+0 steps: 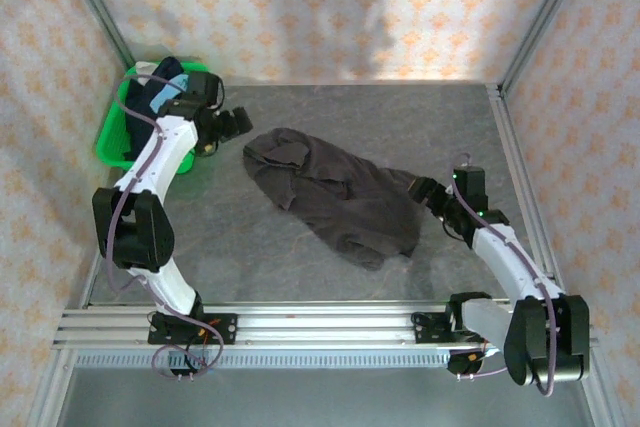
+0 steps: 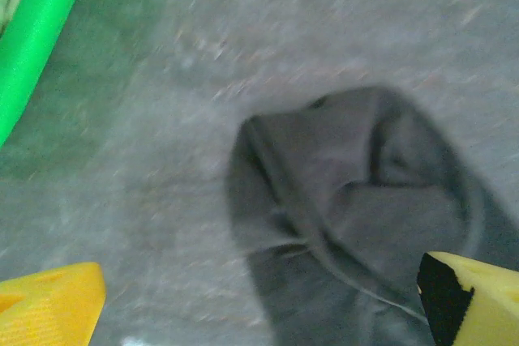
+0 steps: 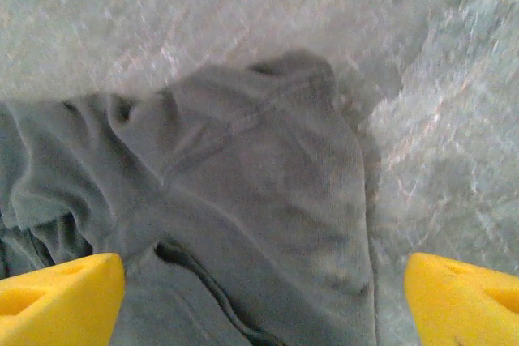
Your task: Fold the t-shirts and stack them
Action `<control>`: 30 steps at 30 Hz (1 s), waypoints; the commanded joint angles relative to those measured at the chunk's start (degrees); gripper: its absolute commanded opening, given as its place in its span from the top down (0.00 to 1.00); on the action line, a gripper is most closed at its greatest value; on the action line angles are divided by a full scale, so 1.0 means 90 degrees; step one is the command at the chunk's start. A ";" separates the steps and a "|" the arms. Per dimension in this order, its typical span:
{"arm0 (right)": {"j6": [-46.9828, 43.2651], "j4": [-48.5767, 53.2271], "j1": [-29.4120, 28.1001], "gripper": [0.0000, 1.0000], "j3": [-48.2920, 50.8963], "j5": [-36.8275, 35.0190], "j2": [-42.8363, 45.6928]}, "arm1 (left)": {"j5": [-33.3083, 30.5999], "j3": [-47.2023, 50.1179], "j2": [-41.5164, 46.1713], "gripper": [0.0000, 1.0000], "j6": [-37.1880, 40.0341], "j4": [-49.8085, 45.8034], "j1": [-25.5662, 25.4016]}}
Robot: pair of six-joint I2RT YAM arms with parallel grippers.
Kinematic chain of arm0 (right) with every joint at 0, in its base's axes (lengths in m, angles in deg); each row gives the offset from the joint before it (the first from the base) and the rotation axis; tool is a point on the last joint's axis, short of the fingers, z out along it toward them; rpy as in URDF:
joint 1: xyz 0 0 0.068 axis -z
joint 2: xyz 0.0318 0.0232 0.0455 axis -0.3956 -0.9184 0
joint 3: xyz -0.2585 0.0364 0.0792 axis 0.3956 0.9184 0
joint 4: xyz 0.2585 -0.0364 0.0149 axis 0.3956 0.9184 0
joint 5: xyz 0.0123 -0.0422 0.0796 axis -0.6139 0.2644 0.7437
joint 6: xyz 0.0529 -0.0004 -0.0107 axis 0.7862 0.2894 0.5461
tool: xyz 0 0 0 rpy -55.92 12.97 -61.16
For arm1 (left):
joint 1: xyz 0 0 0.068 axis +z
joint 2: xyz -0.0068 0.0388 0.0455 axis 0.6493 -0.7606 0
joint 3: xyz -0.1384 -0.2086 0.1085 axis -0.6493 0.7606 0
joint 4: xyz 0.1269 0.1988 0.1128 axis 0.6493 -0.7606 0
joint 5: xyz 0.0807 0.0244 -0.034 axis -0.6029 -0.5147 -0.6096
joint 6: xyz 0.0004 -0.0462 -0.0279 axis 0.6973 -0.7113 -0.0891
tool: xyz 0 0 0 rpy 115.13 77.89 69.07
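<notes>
Dark t-shirt [image 1: 335,192]: we see it lie from 10 to 4 o'clock.
Left jaws: spread, at 10.
Right jaws: spread, at 4, maybe nearer.

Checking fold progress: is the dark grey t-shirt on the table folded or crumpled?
Crumpled, not folded: the dark grey t-shirt lies in a rumpled diagonal heap on the table, edges uneven.
</notes>
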 commanded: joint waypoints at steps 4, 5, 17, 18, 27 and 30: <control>0.0193 0.0484 -0.0742 0.12 -0.0304 -0.0502 -0.0603 | -0.0987 0.0375 0.0721 0.00 0.0357 0.0091 -0.1743; 0.0213 0.0481 -0.0838 0.13 -0.0392 -0.0589 -0.0747 | -0.0973 0.0511 0.0669 0.01 0.0296 0.0212 -0.2105; 0.0298 0.1037 -0.0934 0.29 -0.1491 -0.1838 -0.2618 | -0.0163 0.0103 -0.1663 0.17 0.0207 0.0916 -0.5030; 0.0310 0.1073 -0.0932 0.30 -0.1576 -0.1843 -0.2753 | -0.0064 0.0132 -0.1760 0.19 0.0198 0.0957 -0.5094; 0.0425 0.1093 -0.0851 0.67 -0.1866 -0.1907 -0.3325 | 0.0263 0.0960 -0.1339 0.95 0.0118 0.1385 -0.5148; 0.0383 0.1308 -0.0692 0.85 -0.2154 -0.1913 -0.3055 | 0.0149 0.1243 -0.0673 1.00 0.0134 0.1308 -0.5083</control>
